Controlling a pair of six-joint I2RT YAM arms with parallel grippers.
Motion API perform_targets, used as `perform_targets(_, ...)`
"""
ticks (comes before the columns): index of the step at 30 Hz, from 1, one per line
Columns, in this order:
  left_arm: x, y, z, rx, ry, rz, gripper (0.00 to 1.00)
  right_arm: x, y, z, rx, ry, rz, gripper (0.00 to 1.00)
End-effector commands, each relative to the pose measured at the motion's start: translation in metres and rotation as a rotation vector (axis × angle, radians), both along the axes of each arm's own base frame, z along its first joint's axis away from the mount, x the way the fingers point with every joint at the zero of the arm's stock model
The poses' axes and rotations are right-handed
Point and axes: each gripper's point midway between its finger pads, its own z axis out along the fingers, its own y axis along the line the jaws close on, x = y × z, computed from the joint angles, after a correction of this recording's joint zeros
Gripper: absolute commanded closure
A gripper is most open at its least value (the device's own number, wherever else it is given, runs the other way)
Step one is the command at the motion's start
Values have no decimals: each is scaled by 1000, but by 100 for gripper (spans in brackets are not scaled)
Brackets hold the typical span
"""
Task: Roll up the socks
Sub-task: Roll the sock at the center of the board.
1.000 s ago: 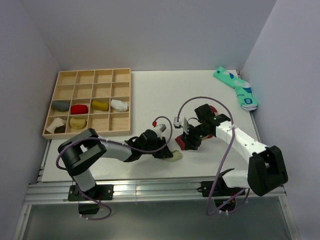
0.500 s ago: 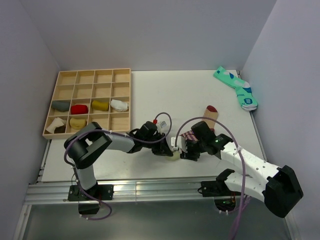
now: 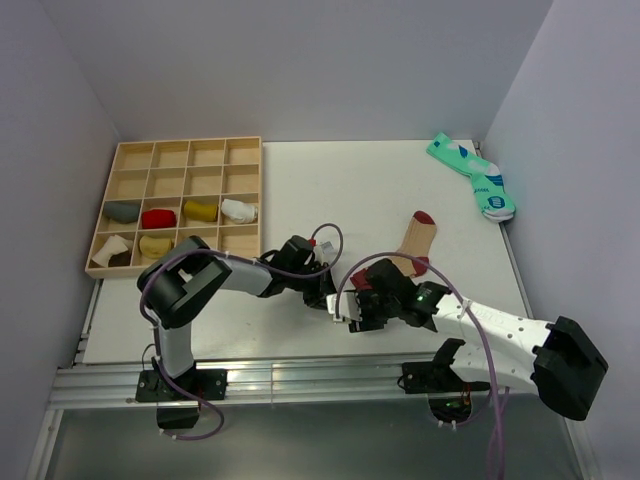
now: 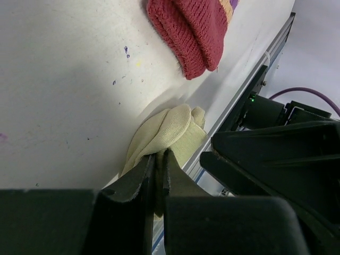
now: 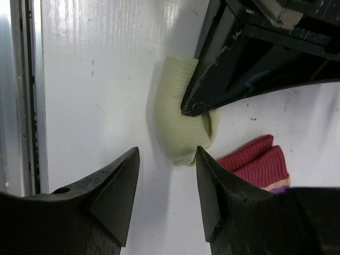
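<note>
The pale olive-green sock (image 4: 170, 127) lies bunched near the table's front edge, and my left gripper (image 4: 158, 154) is shut on one fold of it. In the right wrist view that same sock (image 5: 178, 125) sits just ahead of my right gripper (image 5: 167, 154), which is open and straddles its end without touching. The tan sock (image 3: 418, 238) with a maroon toe lies flat to the right, its maroon cuff (image 5: 257, 159) beside the olive one. From above, the left gripper (image 3: 328, 297) and right gripper (image 3: 355, 315) meet and cover the olive sock.
A wooden compartment tray (image 3: 190, 141) at the back left holds several rolled socks. A teal sock pair (image 3: 475, 180) lies at the back right corner. The table's metal front rail (image 5: 21, 95) runs close beside the olive sock.
My right gripper has left the tan sock's cuff and swung forward and left to the olive sock, opening slightly. The left gripper keeps its pinch and has shifted little.
</note>
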Motion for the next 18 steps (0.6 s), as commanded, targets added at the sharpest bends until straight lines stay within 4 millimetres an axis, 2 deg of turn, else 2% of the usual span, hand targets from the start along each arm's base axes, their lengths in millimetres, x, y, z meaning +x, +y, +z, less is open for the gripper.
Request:
perform_targets(1,-20,36,-53,212,102,1,100,10,10,3,21,-73,5,46)
perform_targets(9,-18,37,-58,208,132,-9,100,8,18,-8,-31,-73,43,46)
perform_targets(14,-16,37,-58,194,138,-20,100,14,21,-13,-53,-90,38,47)
perform_targets(18,-17,36,-57,179,147,-25,100,13,20,-24,-97,-50,32,50)
